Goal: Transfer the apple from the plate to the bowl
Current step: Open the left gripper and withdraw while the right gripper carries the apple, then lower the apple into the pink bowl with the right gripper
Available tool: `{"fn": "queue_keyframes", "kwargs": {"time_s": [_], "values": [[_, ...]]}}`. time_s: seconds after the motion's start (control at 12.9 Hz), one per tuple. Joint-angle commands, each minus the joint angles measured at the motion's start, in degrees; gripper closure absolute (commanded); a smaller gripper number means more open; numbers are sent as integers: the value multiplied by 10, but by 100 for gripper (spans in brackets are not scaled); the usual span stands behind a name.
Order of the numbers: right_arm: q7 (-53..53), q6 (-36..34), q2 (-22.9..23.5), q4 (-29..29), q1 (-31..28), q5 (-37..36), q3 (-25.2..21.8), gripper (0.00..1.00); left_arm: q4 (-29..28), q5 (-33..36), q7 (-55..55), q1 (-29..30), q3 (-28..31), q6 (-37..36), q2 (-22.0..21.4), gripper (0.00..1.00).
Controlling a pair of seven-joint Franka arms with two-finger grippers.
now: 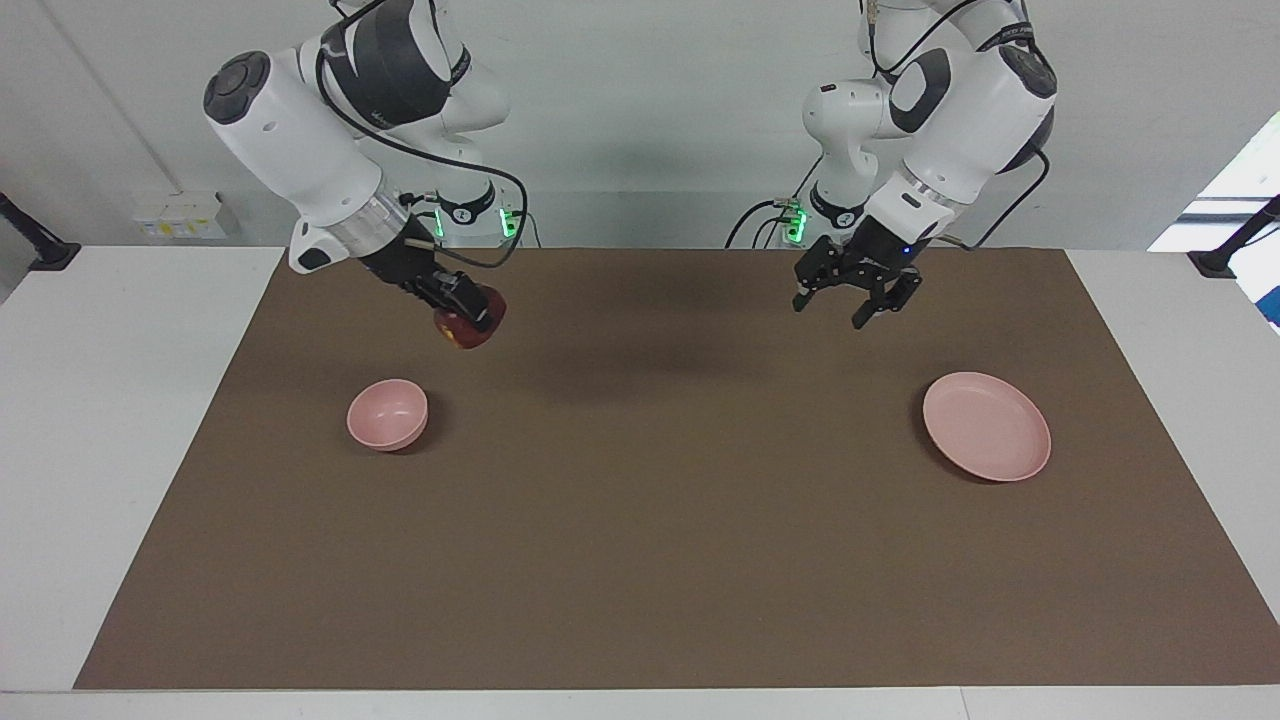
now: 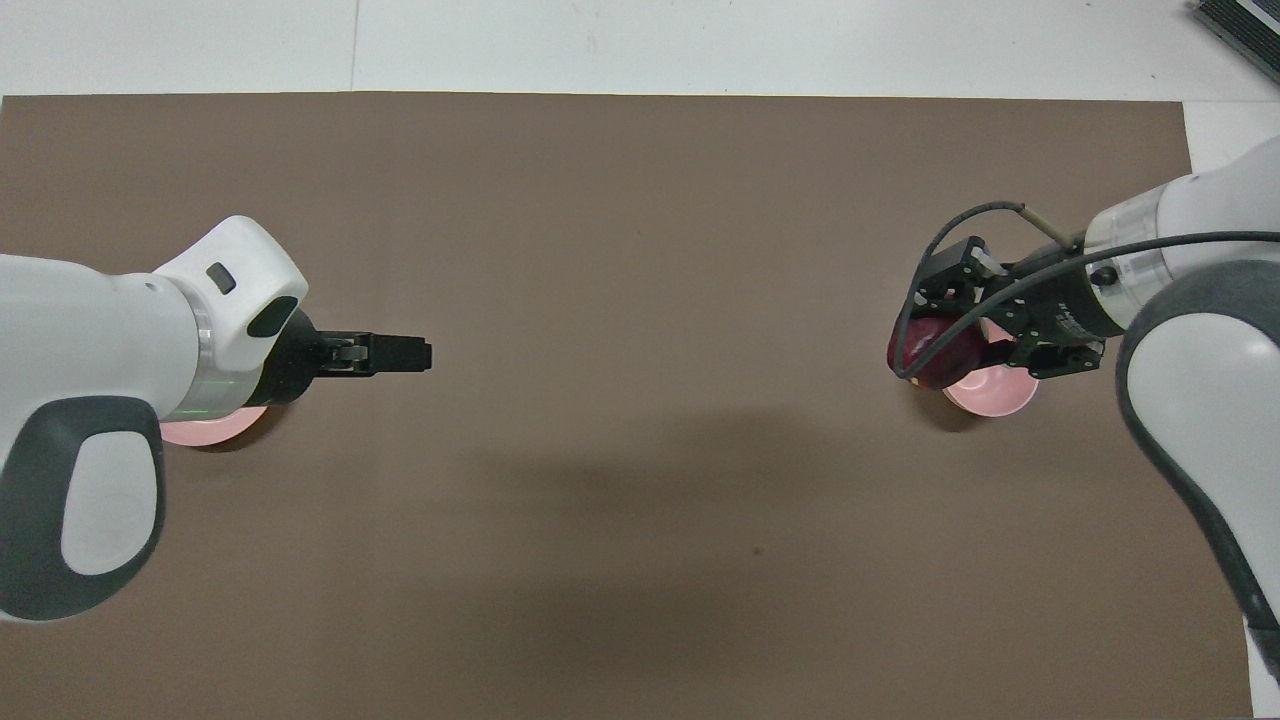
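Facing view: the right pincer [image 1: 468, 322] pinches the apple [image 1: 466, 326] in the air, at about 1 o'clock from the bowl [image 1: 387, 414], above the brown mat [image 1: 640, 520] on the tabletop [image 1: 110, 400]. The left pincer [image 1: 858, 303] hangs with fingers spread at 11 o'clock from the bare plate [image 1: 986, 439].

Overhead view: the apple [image 2: 932, 353], gripped by the right pincer [image 2: 945, 345], overlaps the bowl [image 2: 990, 390] at its 10 o'clock rim. The left pincer [image 2: 405, 353] points toward 3 o'clock; the plate [image 2: 205, 431] peeks out under that arm.
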Motion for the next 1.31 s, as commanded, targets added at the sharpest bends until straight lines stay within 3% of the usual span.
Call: {"fn": "queue_keyframes", "kwargs": {"time_s": [0.0,0.23,0.46,0.62,1.24], "values": [[-129,28,4,-49,-41,-46,5,100,85,94,34,-51,85,-93,23,0],[-215,131,11,-127,-68,-85,5,100,245,105,95,-46,131,-265,55,0],[-238,160,36,-139,-85,-93,5,100,317,136,104,-32,127,-338,74,0],[-239,176,40,-139,-85,-108,5,100,336,137,104,-31,132,-356,83,0],[-237,225,83,-133,-84,-110,5,100,322,143,101,-21,132,-355,69,0]]}}
